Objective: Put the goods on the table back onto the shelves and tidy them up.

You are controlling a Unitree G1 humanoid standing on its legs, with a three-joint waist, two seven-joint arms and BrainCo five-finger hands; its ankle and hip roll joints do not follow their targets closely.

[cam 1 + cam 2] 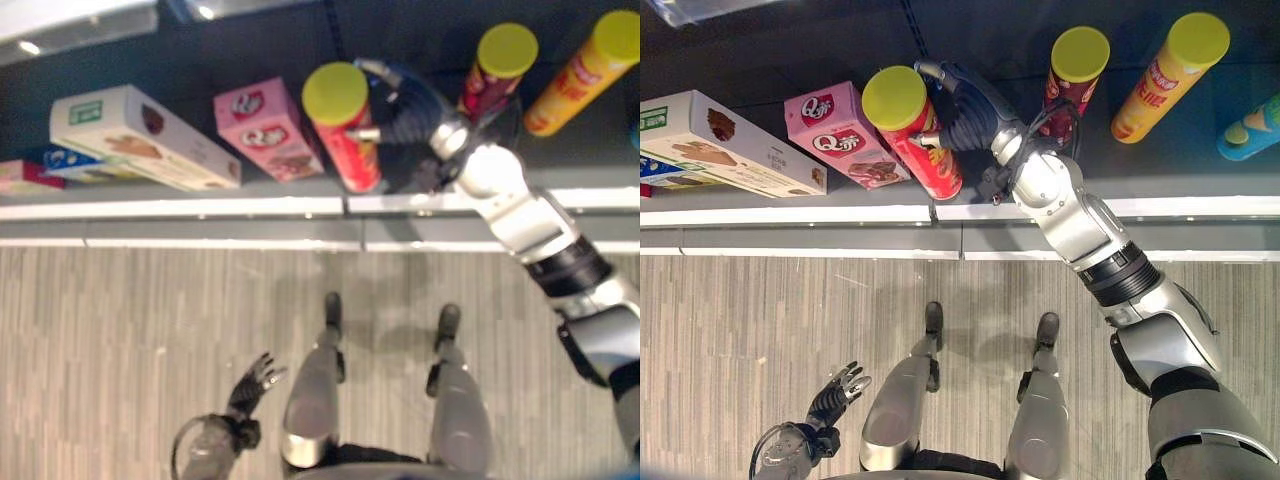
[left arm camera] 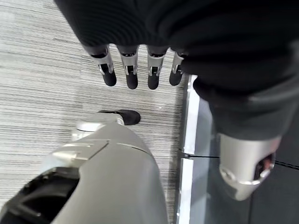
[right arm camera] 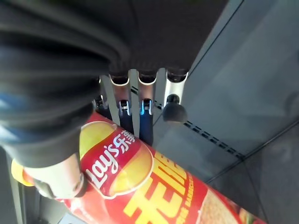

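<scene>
The red chip can [image 1: 923,141] is showing a glossy printed wrap, light glinting off it, under a matt yellow plastic lid [image 1: 894,97]. The right hand [image 1: 962,108] curled round it is wearing a dark ribbed cloth-like cover, with smooth silver metallic fingers [image 3: 147,109] ending in dull dark tips. The pink box [image 1: 840,135] and the white box [image 1: 725,145] are looking like smooth printed cardboard with a slight sheen. The shelf [image 1: 790,60] is presenting a dark, smooth matt surface edged by a pale shiny strip. The floor [image 1: 130,340] is showing grey, wood-grain streaks, matt. The left hand [image 1: 252,384] is hanging in the same dark cover.
</scene>
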